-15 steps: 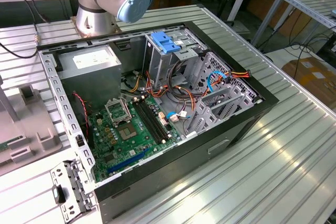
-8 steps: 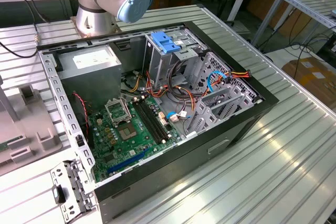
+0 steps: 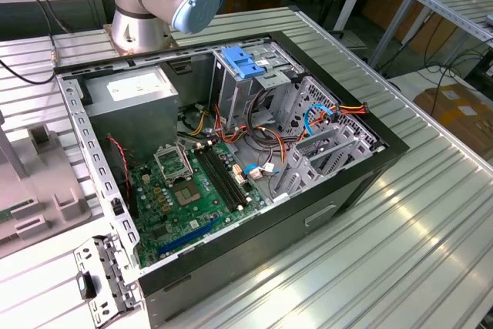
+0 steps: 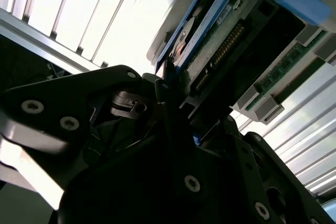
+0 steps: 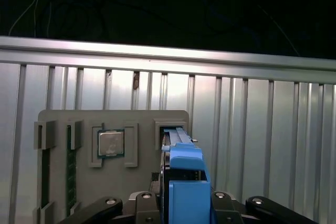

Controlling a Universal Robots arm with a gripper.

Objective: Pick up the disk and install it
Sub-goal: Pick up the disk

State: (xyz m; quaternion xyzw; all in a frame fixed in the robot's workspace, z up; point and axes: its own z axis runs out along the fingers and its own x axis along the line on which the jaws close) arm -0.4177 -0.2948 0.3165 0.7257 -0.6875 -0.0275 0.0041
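In the first wrist view the disk (image 5: pixel 184 174) shows edge-on, a black drive in bright blue rails with a blue tab towards the camera. My gripper (image 5: pixel 181 203) is shut on it, a black finger on each side. The disk's far end is at a slot in a grey holder plate (image 5: pixel 113 119); whether it has left the slot I cannot tell. In the second wrist view the disk (image 4: pixel 231 40) shows its connector edge and circuit board, with the gripper (image 4: pixel 178 103) clamped on its near end.
The open computer case (image 3: pixel 370 182) lies on the ribbed aluminium table (image 3: pixel 416 252), with a drive cage and pale-blue clip (image 3: pixel 243 63), a grey metal box (image 3: pixel 135 98) and loose cables. The holder plate carries a processor (image 5: pixel 111 143) and a memory stick (image 5: pixel 71 169).
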